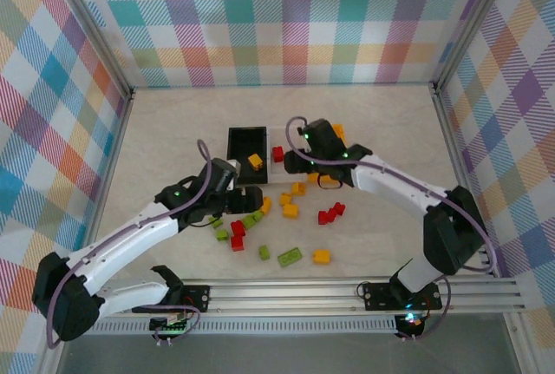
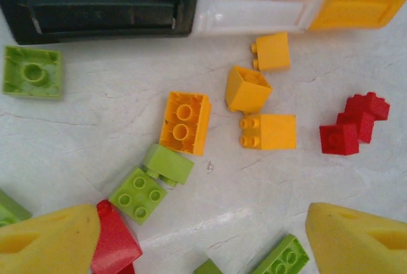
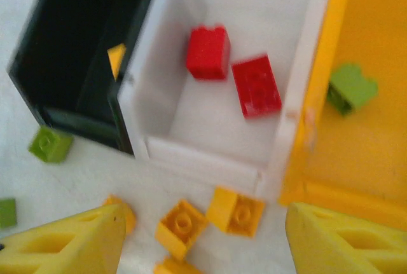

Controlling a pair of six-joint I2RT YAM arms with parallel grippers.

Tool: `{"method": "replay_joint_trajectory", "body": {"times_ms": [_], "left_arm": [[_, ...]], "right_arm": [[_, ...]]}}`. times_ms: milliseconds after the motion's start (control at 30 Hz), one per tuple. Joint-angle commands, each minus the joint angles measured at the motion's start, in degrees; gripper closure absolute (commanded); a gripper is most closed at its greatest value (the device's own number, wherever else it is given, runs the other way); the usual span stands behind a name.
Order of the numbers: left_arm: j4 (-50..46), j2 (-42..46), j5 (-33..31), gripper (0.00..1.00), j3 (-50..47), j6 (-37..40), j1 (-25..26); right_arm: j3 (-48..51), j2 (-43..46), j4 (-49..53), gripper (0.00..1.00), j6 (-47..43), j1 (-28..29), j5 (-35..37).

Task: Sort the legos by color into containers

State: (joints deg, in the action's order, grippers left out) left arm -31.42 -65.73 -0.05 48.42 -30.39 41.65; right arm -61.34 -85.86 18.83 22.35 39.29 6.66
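Observation:
Loose legos lie on the table in front of three containers standing side by side: a black bin, a white bin and an orange bin. The white bin holds two red bricks, the orange bin a green brick, the black bin a yellow brick. My right gripper hangs open over yellow-orange bricks just before the white bin, holding nothing. My left gripper is open well above the pile. A red brick and lime green bricks lie below its fingers.
Yellow-orange bricks and three red bricks lie ahead of the left gripper. More bricks, green and yellow, sit nearer the arm bases. A metal rail runs along the near edge, and checked walls enclose the table.

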Motion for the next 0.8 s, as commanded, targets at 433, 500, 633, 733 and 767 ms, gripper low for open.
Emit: {"method": "replay_joint_trajectory", "body": {"times_ms": [433,500,633,733,767], "left_arm": [[-3.8,-31.1,-14.2,0.4,15.7,9.4,5.2],[-3.8,-33.1,-15.0,0.41,15.9,9.5,5.3],[-3.0,-36.2,-15.8,0.42,16.1,9.9,5.9],[-2.2,-37.7,-15.8,0.46,16.1,10.0,6.7],[-2.1,-37.9,-15.6,0.48,16.0,9.9,6.8]], "right_arm": [[12.6,13.5,-2.7,0.32,4.1,0.1,2.0],[13.0,14.2,-2.8,0.32,4.1,0.1,2.4],[13.4,15.7,-2.7,0.32,3.9,0.0,2.6],[13.3,16.8,-2.5,0.32,3.8,0.0,3.1],[13.2,17.0,-2.4,0.32,3.8,0.0,3.4]]}}
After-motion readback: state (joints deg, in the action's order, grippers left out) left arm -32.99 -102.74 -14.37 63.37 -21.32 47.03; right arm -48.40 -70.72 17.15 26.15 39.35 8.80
